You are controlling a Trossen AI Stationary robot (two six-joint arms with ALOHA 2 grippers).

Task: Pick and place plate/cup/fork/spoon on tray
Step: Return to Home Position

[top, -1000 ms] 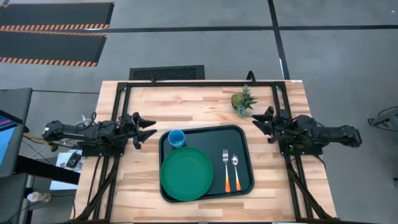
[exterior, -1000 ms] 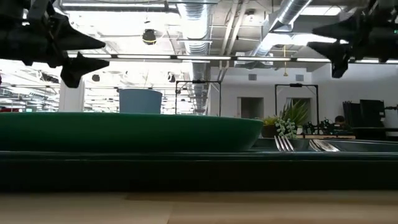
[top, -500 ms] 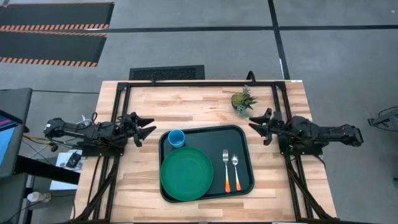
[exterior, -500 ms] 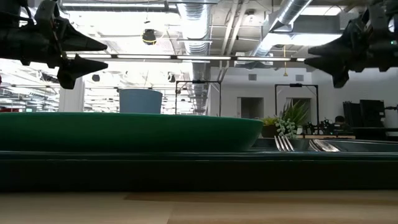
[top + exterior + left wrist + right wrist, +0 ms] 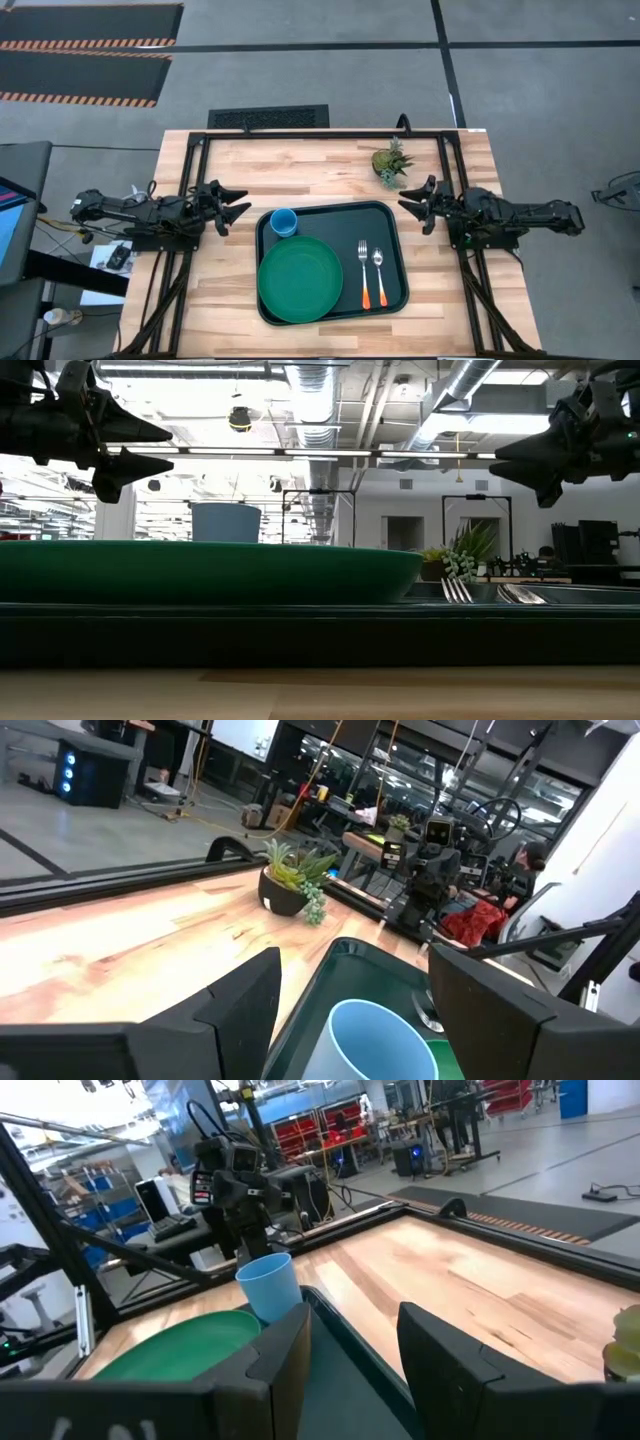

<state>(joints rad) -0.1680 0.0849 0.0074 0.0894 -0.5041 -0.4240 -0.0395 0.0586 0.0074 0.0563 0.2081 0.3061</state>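
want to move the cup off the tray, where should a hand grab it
Grip the cup across its round wall near the rim, coming straight down: it stands upright and open-topped in the tray's far left corner. The plate sits close on its near side, so set the fingers left and right. The left hand is nearest.

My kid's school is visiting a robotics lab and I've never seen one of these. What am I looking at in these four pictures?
Two dark robot arms work at a wooden table. One camera looks straight down, one sits at table level, and one rides on each wrist. The left gripper and right gripper hover at either side, jaws open, holding nothing. On the dark tray lie a green plate, a blue cup, a fork and a spoon. A small potted plant stands beyond the tray.
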